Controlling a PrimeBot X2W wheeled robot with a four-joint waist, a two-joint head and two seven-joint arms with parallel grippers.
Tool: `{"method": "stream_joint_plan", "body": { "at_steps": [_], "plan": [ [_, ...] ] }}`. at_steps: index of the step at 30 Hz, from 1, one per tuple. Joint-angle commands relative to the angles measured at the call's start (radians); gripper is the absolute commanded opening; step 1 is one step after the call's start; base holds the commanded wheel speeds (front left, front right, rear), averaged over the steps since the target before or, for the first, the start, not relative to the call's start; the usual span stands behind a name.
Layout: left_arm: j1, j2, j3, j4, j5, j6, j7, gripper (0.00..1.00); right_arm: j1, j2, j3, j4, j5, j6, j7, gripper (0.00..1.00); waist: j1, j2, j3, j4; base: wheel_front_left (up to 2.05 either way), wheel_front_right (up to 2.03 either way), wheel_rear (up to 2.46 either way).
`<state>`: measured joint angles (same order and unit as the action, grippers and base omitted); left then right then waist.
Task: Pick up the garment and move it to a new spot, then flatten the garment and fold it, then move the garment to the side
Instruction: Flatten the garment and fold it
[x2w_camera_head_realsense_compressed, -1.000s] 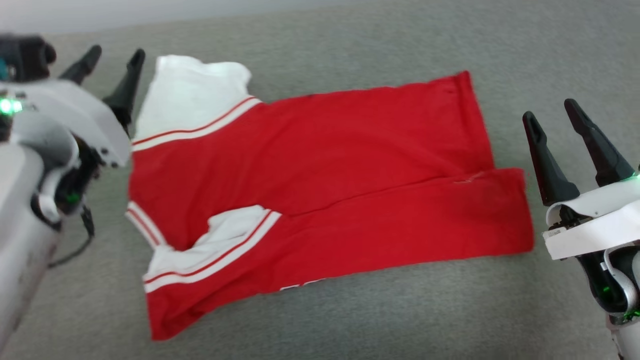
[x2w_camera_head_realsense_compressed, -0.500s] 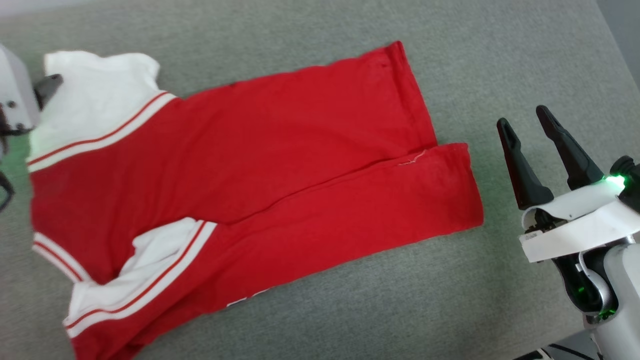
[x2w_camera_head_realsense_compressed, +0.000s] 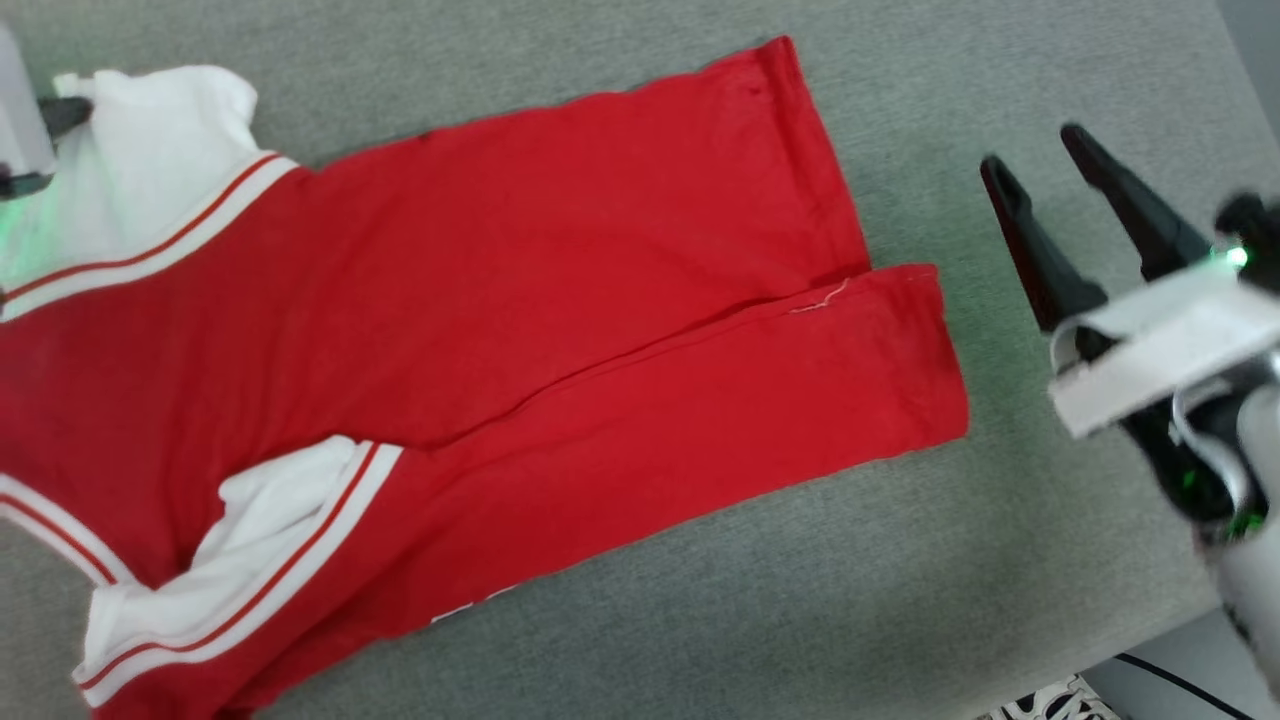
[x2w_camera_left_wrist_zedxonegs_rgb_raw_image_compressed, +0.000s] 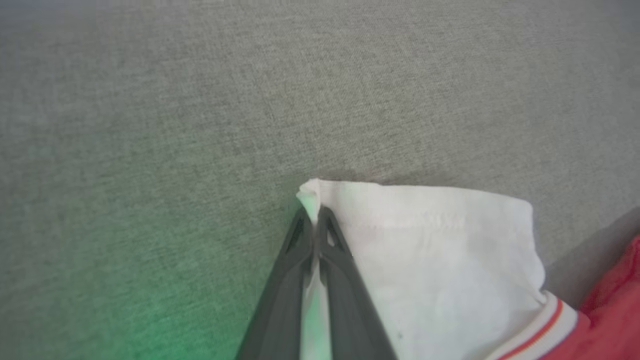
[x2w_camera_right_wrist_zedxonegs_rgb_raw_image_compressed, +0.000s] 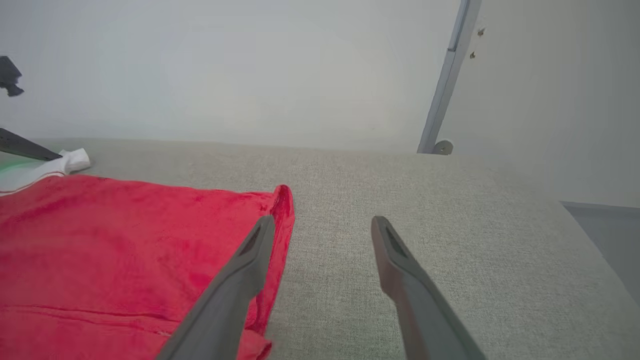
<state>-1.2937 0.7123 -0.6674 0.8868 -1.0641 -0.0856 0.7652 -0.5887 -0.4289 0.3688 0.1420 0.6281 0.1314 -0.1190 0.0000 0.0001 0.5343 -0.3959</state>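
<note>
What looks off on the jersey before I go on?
A loose pale thread sticks out at the hem of the garment, where the two folded flaps meet. The nearer white sleeve lies bunched between them, not flat. Nothing else stands out.

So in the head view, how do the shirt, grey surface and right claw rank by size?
1. shirt
2. grey surface
3. right claw, which is likely nearer the camera, so it looks bigger than it is

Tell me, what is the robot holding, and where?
The left gripper pinches the garment by the corner of its white sleeve. The right gripper is open and empty.
</note>
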Motion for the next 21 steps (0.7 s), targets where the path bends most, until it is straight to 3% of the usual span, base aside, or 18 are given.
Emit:
{"method": "stream_joint_plan", "body": {
  "at_steps": [1,13,21],
  "plan": [
    [0.031,-0.037,-0.025,0.010,0.004,-0.008,0.015,0.00,-0.043,-0.009,0.016,0.022,0.019,-0.002,0.056,1.00,0.0000,-0.0001,0.016,0.019,0.00,0.00,0.00],
    [-0.058,-0.150,-0.071,-0.008,0.026,-0.039,-0.014,0.00,-0.474,-0.022,0.251,0.266,0.222,-0.002,0.622,1.00,0.0000,-0.0001,0.062,0.141,0.00,0.00,0.00],
    [-0.068,-0.198,-0.099,0.005,0.008,-0.046,-0.031,0.00,-0.609,-0.025,0.368,0.448,0.260,-0.002,0.733,1.00,0.0000,-0.0001,0.071,0.188,0.00,0.00,0.00]
  ]
}}
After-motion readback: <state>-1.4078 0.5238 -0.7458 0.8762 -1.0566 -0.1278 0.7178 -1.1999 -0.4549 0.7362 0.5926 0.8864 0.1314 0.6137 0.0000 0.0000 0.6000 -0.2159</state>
